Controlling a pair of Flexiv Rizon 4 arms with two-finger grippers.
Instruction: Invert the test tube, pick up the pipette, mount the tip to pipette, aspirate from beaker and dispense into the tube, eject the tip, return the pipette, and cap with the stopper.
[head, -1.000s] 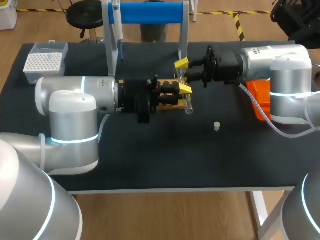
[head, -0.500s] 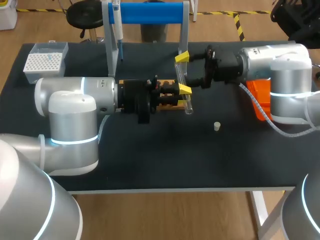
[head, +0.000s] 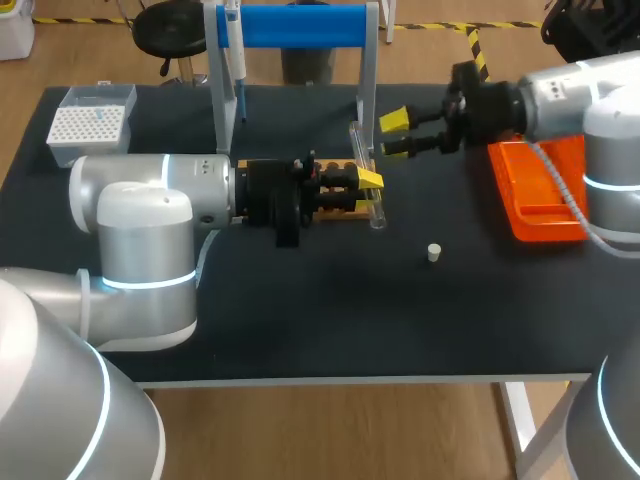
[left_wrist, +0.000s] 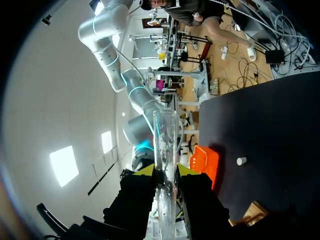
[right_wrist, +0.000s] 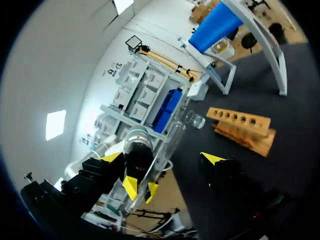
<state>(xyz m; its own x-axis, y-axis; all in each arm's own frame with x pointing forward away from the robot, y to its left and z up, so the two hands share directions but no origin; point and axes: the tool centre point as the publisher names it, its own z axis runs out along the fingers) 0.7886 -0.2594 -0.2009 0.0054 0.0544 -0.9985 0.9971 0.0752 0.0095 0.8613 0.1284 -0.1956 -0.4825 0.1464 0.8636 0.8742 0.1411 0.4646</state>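
Observation:
A clear test tube (head: 366, 176) hangs over the wooden rack (head: 332, 207), gripped partway along by my left gripper (head: 366, 183), which is shut on it. In the left wrist view the test tube (left_wrist: 165, 145) runs out ahead between the yellow fingertips (left_wrist: 145, 170). My right gripper (head: 392, 135) stands open just right of the tube, touching nothing. Its wrist view shows the test tube (right_wrist: 170, 140) ahead of its wide-spread gripper (right_wrist: 162, 158), with the left gripper (right_wrist: 141, 188) clamped on it. The pipette (head: 235, 55) hangs on the blue-barred stand (head: 300, 25). The white stopper (head: 433, 252) lies on the table.
A tip box (head: 90, 120) sits at the back left. An orange tray (head: 540, 195) lies at the right under my right arm. A small glass vessel (right_wrist: 194, 120) stands beside the wooden rack (right_wrist: 240, 125) in the right wrist view.
My right gripper opened off the tube's upper end and drew back to the right. The left gripper kept still with the tube in it.

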